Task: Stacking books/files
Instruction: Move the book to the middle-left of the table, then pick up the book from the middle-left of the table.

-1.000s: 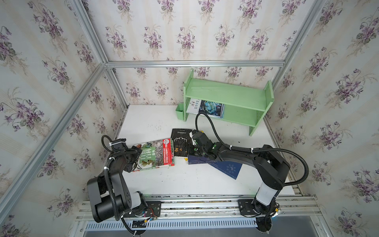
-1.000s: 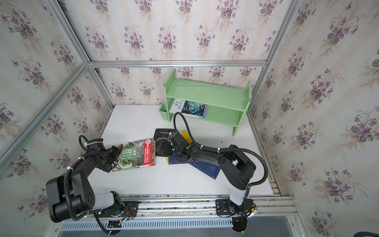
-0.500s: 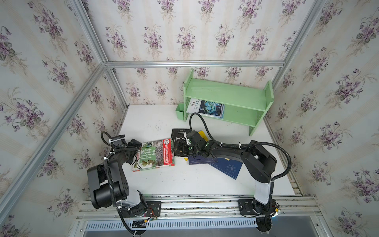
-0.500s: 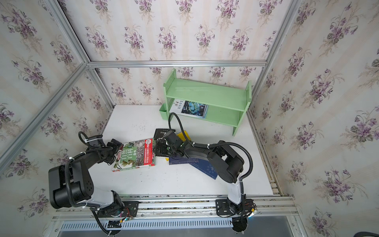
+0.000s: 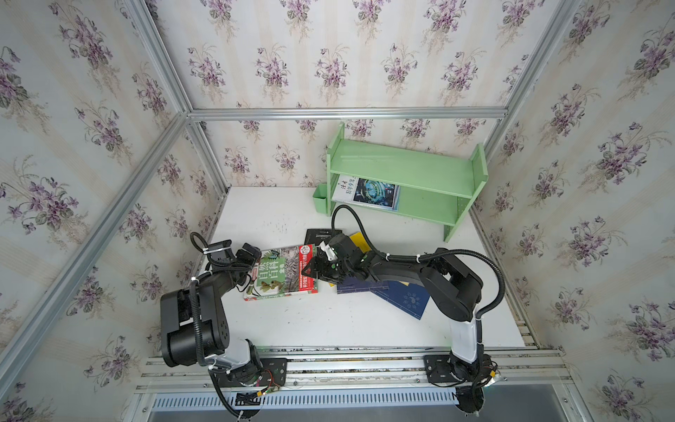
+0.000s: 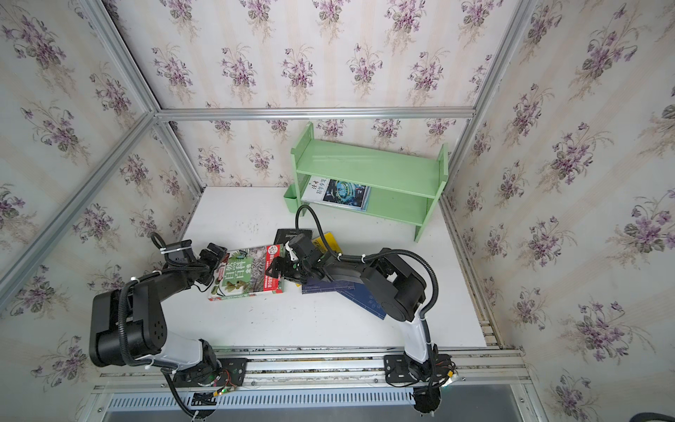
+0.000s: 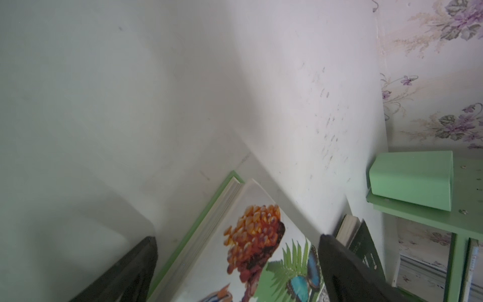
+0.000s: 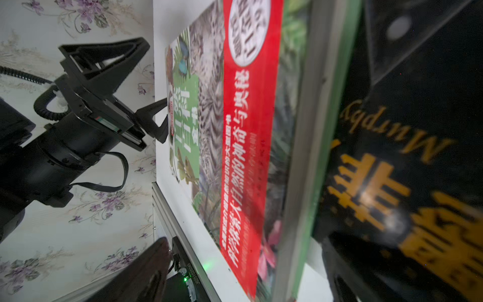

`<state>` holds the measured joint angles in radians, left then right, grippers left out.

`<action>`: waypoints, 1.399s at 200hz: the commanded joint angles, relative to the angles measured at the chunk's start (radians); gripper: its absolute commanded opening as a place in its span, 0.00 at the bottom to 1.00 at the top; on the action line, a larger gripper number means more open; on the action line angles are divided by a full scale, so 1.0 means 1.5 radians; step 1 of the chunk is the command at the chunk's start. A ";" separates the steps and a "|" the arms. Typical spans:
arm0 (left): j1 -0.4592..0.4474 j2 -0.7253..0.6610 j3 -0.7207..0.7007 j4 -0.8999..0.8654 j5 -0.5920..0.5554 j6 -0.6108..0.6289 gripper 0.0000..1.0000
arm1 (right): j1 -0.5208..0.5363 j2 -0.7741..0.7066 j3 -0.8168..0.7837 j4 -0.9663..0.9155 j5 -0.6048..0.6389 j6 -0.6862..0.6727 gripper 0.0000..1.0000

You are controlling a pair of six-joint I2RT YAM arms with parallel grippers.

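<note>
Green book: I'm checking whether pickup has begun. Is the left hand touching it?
Cannot tell. In the right wrist view the left hand reaches the edge of the green book, but neither contact nor gap shows plainly.

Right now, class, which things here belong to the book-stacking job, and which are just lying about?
Job: green plant book; black book; yellow book; navy book; second navy book; white book; pale green shelf.
Lying about: green side bin.

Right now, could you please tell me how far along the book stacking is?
Done: one white book lies on the green shelf, lower tier. In hand: nothing gripped; left jaws and right jaws stand open at opposite edges of the green book. Left: black book, yellow book and navy books lie jumbled.
</note>
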<state>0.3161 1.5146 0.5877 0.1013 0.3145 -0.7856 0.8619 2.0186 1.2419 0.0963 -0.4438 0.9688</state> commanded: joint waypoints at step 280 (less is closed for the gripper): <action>-0.048 -0.067 0.024 -0.224 0.155 -0.005 0.99 | -0.047 -0.039 -0.008 0.121 -0.120 0.093 0.18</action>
<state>0.2489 1.4109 0.6102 -0.1570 0.4473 -0.7681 0.7982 1.9919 1.2423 0.2401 -0.6292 1.1065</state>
